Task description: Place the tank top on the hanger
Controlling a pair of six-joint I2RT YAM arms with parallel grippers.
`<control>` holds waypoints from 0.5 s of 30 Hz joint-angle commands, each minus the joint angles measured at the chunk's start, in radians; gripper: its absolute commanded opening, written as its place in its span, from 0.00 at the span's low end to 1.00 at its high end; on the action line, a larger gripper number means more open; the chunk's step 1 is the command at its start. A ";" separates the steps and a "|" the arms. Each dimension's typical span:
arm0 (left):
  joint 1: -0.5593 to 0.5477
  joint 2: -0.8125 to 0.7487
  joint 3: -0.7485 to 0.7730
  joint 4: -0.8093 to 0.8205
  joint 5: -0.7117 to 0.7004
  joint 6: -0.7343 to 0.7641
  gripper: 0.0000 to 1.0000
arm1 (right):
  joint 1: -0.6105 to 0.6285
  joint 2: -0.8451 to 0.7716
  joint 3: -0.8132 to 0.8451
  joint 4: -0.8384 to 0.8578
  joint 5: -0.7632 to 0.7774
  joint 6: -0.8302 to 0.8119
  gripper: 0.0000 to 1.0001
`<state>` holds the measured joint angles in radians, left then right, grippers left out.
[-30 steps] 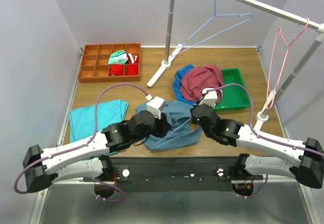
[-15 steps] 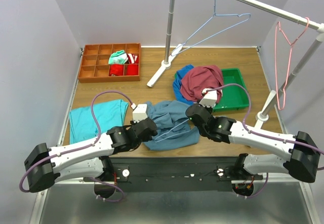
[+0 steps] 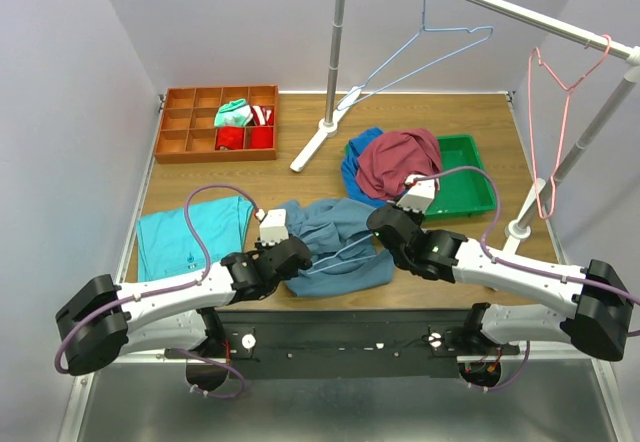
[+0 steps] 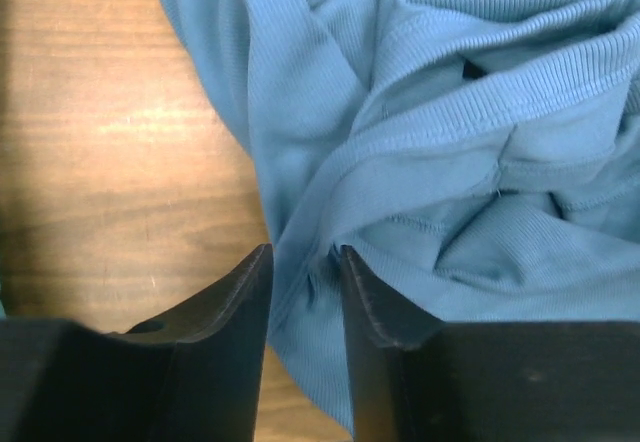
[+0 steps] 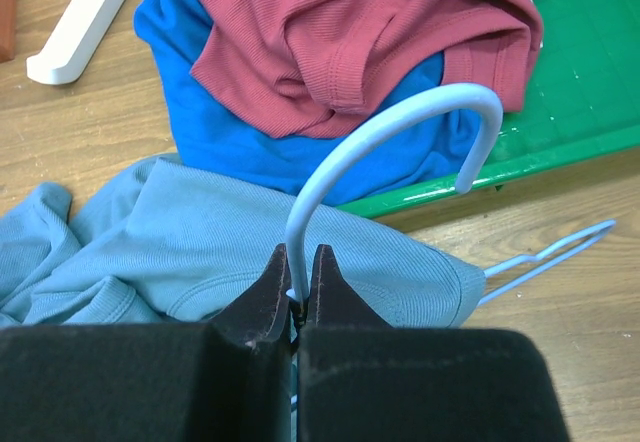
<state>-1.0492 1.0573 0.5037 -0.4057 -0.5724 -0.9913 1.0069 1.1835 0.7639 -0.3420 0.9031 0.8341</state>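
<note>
Drawn back to the edge of the crumpled tank top [image 4: 470, 142] on the tabletop [image 4: 110, 132], my left claw [image 4: 303, 262] straddles a fold, pinching it or not I cannot tell, while my right claw [image 5: 298, 262] clenches the hanger [image 5: 370, 132] by its neck, steadying it for threading.

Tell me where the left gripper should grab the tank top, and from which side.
Probably best: grip the stitched edge band at the tank top's left border, coming in from the wooden table side. That edge is folded into a raised ridge there, and the left gripper's open fingers straddle it; the middle is bunched layers.
</note>
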 commanded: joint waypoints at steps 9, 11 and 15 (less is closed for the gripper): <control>0.035 -0.065 -0.004 0.133 0.083 0.128 0.00 | 0.001 0.028 -0.002 -0.094 0.046 0.187 0.01; 0.035 -0.088 0.012 0.093 0.106 0.140 0.00 | -0.001 0.044 0.005 -0.100 0.056 0.198 0.01; 0.035 -0.186 0.041 0.019 0.167 0.144 0.00 | 0.002 0.083 0.034 -0.141 0.097 0.240 0.01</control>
<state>-1.0164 0.9646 0.4999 -0.3149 -0.4759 -0.8734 1.0069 1.2098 0.7784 -0.3904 0.9787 0.9138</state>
